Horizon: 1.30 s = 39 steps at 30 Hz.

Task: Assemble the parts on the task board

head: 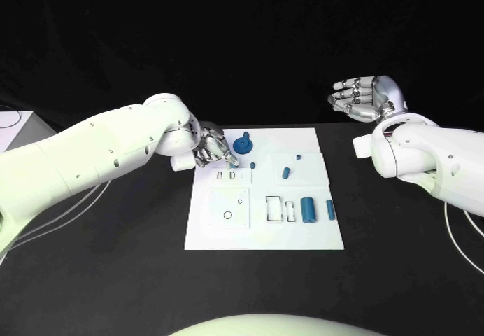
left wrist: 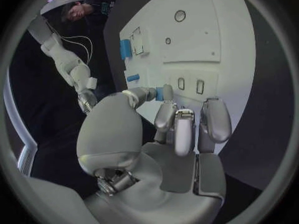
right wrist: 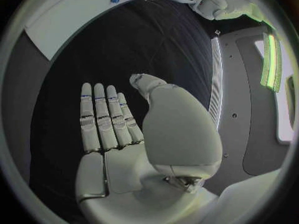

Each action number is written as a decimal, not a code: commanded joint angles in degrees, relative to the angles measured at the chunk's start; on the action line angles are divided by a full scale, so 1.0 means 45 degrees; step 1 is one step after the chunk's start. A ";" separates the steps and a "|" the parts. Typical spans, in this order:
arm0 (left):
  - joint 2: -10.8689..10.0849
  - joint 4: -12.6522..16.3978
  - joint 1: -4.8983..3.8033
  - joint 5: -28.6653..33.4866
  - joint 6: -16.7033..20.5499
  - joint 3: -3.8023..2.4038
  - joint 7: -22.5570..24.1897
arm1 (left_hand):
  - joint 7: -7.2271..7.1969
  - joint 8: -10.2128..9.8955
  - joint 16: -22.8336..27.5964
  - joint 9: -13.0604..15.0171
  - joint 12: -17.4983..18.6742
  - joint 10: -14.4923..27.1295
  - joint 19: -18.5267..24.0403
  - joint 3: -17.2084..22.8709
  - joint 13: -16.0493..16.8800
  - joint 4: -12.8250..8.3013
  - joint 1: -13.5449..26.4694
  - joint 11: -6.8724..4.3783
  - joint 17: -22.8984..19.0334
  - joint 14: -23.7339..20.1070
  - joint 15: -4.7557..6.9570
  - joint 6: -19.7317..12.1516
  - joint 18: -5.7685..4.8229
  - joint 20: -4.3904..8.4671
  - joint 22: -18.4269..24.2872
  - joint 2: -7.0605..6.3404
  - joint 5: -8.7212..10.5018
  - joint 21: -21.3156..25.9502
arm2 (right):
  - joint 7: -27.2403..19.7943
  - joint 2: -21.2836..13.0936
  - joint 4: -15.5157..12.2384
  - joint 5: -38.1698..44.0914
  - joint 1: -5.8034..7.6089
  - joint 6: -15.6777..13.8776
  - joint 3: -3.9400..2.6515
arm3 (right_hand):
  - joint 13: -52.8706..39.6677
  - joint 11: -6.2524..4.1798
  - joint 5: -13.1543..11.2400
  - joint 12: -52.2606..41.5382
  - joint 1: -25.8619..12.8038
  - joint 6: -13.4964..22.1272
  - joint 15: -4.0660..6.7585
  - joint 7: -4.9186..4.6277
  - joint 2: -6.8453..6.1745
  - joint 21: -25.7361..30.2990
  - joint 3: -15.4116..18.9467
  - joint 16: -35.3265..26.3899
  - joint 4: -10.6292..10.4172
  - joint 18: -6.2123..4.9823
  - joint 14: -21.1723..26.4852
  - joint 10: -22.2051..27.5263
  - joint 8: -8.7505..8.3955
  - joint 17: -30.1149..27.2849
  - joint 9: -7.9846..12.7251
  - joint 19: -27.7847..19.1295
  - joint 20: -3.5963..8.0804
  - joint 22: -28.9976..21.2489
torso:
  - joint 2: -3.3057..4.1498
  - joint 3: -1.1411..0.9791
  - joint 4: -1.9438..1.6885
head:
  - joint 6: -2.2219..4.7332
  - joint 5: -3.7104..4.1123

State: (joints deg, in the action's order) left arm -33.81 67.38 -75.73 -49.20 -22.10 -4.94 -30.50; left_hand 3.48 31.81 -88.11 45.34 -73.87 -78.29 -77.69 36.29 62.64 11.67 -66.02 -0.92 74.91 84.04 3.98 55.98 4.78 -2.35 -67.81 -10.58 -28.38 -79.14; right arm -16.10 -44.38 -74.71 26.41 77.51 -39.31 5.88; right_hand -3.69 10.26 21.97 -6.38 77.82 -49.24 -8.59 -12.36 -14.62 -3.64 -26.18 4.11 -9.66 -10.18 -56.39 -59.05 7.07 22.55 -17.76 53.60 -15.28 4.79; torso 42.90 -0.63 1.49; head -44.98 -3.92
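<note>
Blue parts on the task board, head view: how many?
8: large disc by the left hand and a small part behind it; one at the left fingertips; three small parts mid-board; two cylinders near the right edge. The hand may hide more.

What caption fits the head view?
Left hand over the task board's far corner near a blue part; right hand raised, open.

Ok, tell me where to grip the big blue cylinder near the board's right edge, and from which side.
Grip the big blue cylinder across its round flanks at mid-length, coming from above. It looks to lie flat on the task board, with a thin blue pin close beside it, so probably keep the fingers narrow. The left hand is nearer.
</note>
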 commanded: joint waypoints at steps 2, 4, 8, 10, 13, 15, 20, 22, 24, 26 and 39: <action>0.0316 -0.0621 -0.0175 0.0649 -0.2338 0.0020 -0.0140 | -0.0006 0.0002 -0.0007 0.0018 0.0059 0.0077 0.0116 0.2627 -0.0039 -0.2691 -0.0025 -0.0001 0.2688 0.1130 0.0025 -0.0128 0.0035 0.0024 0.0029 0.0186 0.0015 0.0100 | -0.0145 0.0046 0.0039 0.0027 -0.0021 0.0171 0.0001 | 0.0013 0.0025 0.0087 0.0065 0.0029 0.0000 -0.0022 -0.0198 0.0121 -0.0005 0.0084 -0.0076 0.0027 -0.0091 0.0115 0.0024 -0.0070 -0.0019 0.0013 -0.0112 0.0022 -0.0018 | 0.0013 0.0001 0.0011 | 0.0016 -0.0019; 0.0459 -0.0879 -0.0238 0.0630 -0.2527 0.0032 -0.0149 | -0.0006 0.0002 -0.0007 0.0018 0.0059 0.0077 0.0116 0.2627 -0.0039 -0.2691 -0.0025 -0.0001 0.2688 0.1130 0.0025 -0.0128 0.0035 0.0024 0.0029 0.0186 0.0015 0.0100 | -0.0147 0.0065 0.0055 0.0027 -0.0036 0.0176 0.0002 | 0.0013 0.0025 0.0087 0.0065 0.0029 0.0000 -0.0022 -0.0198 0.0121 -0.0005 0.0084 -0.0076 0.0027 -0.0091 0.0115 0.0024 -0.0070 -0.0019 0.0013 -0.0112 0.0022 -0.0018 | 0.0015 -0.0003 0.0014 | 0.0019 -0.0025; 0.0791 -0.1367 -0.0414 0.0416 -0.2717 0.0141 -0.0153 | -0.0004 0.0001 -0.0017 0.0020 0.0049 0.0072 0.0110 0.2619 -0.0019 -0.2700 -0.0026 0.0001 0.2705 0.1134 0.0023 -0.0137 0.0032 0.0022 0.0016 0.0196 0.0014 0.0096 | -0.0152 0.0111 0.0085 0.0029 -0.0075 0.0188 0.0005 | 0.0013 0.0025 0.0087 0.0065 0.0029 0.0000 -0.0022 -0.0198 0.0121 -0.0005 0.0084 -0.0076 0.0027 -0.0091 0.0115 0.0024 -0.0070 -0.0019 0.0013 -0.0112 0.0022 -0.0018 | 0.0027 -0.0006 0.0024 | 0.0011 -0.0064; 0.0929 -0.1526 -0.0494 0.0277 -0.2717 0.0216 -0.0153 | -0.0004 0.0001 -0.0009 0.0020 0.0040 0.0066 0.0094 0.2618 -0.0004 -0.2702 -0.0027 0.0001 0.2692 0.1130 0.0022 -0.0137 0.0025 0.0022 -0.0014 0.0198 0.0013 0.0081 | -0.0155 0.0130 0.0089 0.0043 -0.0089 0.0188 0.0005 | 0.0015 0.0029 0.0097 0.0073 0.0030 0.0004 -0.0026 -0.0200 0.0124 -0.0005 0.0092 -0.0079 0.0026 -0.0090 0.0124 0.0034 -0.0076 -0.0034 0.0019 -0.0119 0.0019 -0.0031 | 0.0026 -0.0010 0.0029 | -0.0005 -0.0061; 0.1083 -0.1659 -0.0579 -0.0064 -0.2633 0.0316 -0.0148 | -0.0004 0.0002 -0.0011 0.0021 0.0032 0.0060 0.0086 0.2617 0.0010 -0.2706 -0.0028 0.0001 0.2694 0.1131 0.0022 -0.0138 0.0022 0.0021 -0.0027 0.0201 0.0009 0.0074 | -0.0161 0.0145 0.0095 0.0060 -0.0099 0.0184 0.0006 | 0.0015 0.0029 0.0097 0.0073 0.0030 0.0004 -0.0026 -0.0200 0.0124 -0.0005 0.0092 -0.0079 0.0026 -0.0090 0.0124 0.0034 -0.0076 -0.0034 0.0019 -0.0119 0.0019 -0.0031 | 0.0011 -0.0003 0.0028 | -0.0004 -0.0027; 0.1157 -0.1706 -0.0616 -0.0313 -0.2484 0.0373 -0.0145 | -0.0004 0.0003 -0.0009 0.0022 0.0026 0.0056 0.0080 0.2615 0.0020 -0.2712 -0.0029 0.0001 0.2691 0.1130 0.0021 -0.0139 0.0019 0.0020 -0.0038 0.0204 0.0003 0.0070 | -0.0164 0.0150 0.0101 0.0066 -0.0103 0.0181 0.0006 | 0.0015 0.0029 0.0097 0.0073 0.0030 0.0004 -0.0026 -0.0200 0.0124 -0.0005 0.0092 -0.0079 0.0026 -0.0090 0.0124 0.0034 -0.0076 -0.0034 0.0019 -0.0119 0.0019 -0.0031 | -0.0003 0.0004 0.0003 | -0.0028 -0.0019; 0.1298 -0.1725 -0.0668 -0.0873 -0.1847 0.0515 -0.0130 | -0.0005 0.0015 -0.0016 0.0030 -0.0008 0.0029 0.0029 0.2603 0.0073 -0.2745 -0.0034 -0.0001 0.2702 0.1133 0.0018 -0.0130 0.0000 0.0017 -0.0126 0.0209 -0.0035 0.0026 | -0.0179 0.0169 0.0106 0.0074 -0.0108 0.0181 0.0006 | 0.0016 0.0033 0.0104 0.0081 0.0031 0.0008 -0.0031 -0.0201 0.0125 -0.0004 0.0098 -0.0082 0.0026 -0.0089 0.0133 0.0044 -0.0082 -0.0048 0.0024 -0.0127 0.0015 -0.0041 | -0.0012 -0.0008 -0.0020 | -0.0026 -0.0019; 0.1337 -0.1700 -0.0677 -0.1004 -0.1683 0.0583 -0.0127 | -0.0006 0.0019 -0.0018 0.0032 -0.0018 0.0021 0.0022 0.2600 0.0087 -0.2752 -0.0034 -0.0001 0.2707 0.1134 0.0017 -0.0126 -0.0003 0.0016 -0.0137 0.0209 -0.0045 0.0021 | -0.0185 0.0179 0.0105 0.0075 -0.0108 0.0184 0.0006 | 0.0017 0.0035 0.0108 0.0086 0.0032 0.0010 -0.0034 -0.0201 0.0126 -0.0003 0.0103 -0.0083 0.0026 -0.0088 0.0140 0.0051 -0.0086 -0.0057 0.0027 -0.0133 0.0013 -0.0049 | -0.0018 -0.0008 -0.0022 | -0.0045 -0.0039; 0.1366 -0.1674 -0.0683 -0.1083 -0.1601 0.0659 -0.0128 | -0.0006 0.0019 -0.0018 0.0032 -0.0018 0.0021 0.0022 0.2600 0.0087 -0.2752 -0.0034 -0.0001 0.2707 0.1134 0.0017 -0.0126 -0.0003 0.0016 -0.0137 0.0209 -0.0045 0.0021 | -0.0189 0.0188 0.0104 0.0076 -0.0109 0.0188 0.0006 | 0.0017 0.0035 0.0108 0.0086 0.0032 0.0010 -0.0034 -0.0201 0.0126 -0.0003 0.0103 -0.0083 0.0026 -0.0088 0.0140 0.0051 -0.0086 -0.0057 0.0027 -0.0133 0.0013 -0.0049 | -0.0012 -0.0006 -0.0021 | -0.0047 -0.0058; 0.1390 -0.1660 -0.0690 -0.1130 -0.1570 0.0752 -0.0132 | -0.0007 0.0026 -0.0017 0.0036 -0.0029 0.0010 0.0012 0.2595 0.0103 -0.2769 -0.0032 -0.0002 0.2705 0.1134 0.0016 -0.0121 -0.0006 0.0015 -0.0154 0.0209 -0.0069 0.0013 | -0.0192 0.0192 0.0106 0.0077 -0.0109 0.0189 0.0006 | 0.0017 0.0035 0.0108 0.0086 0.0032 0.0010 -0.0034 -0.0201 0.0126 -0.0003 0.0103 -0.0083 0.0026 -0.0088 0.0140 0.0051 -0.0086 -0.0057 0.0027 -0.0133 0.0013 -0.0049 | -0.0005 0.0001 -0.0013 | -0.0052 -0.0064; 0.1535 -0.1799 -0.0698 -0.0830 -0.1679 0.1110 -0.0164 | -0.0009 0.0032 -0.0019 0.0040 -0.0043 -0.0002 -0.0003 0.2592 0.0124 -0.2784 -0.0031 -0.0003 0.2707 0.1135 0.0016 -0.0115 -0.0011 0.0014 -0.0178 0.0209 -0.0092 0.0001 | -0.0202 0.0209 0.0109 0.0078 -0.0111 0.0201 0.0006 | 0.0017 0.0037 0.0112 0.0092 0.0034 0.0012 -0.0037 -0.0201 0.0128 -0.0002 0.0109 -0.0084 0.0027 -0.0088 0.0146 0.0058 -0.0090 -0.0068 0.0031 -0.0139 0.0010 -0.0058 | 0.0007 0.0005 0.0000 | -0.0076 -0.0084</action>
State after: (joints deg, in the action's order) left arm -27.07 59.37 -78.73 -53.51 -29.50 0.06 -31.20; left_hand 3.79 31.58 -88.11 45.48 -73.88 -78.21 -77.49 36.06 63.16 11.44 -65.96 -1.00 74.91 84.04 3.97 55.28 4.78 -2.15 -68.57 -10.19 -28.40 -78.89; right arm -16.21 -43.49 -74.26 26.46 77.02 -38.98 5.93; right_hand -3.70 10.26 22.19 -6.15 77.82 -49.24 -8.80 -12.36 -14.63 -3.64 -26.02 4.11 -9.49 -10.18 -56.18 -59.06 6.86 22.29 -17.71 53.39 -15.07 4.57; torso 42.91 -0.59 1.48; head -45.29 -4.27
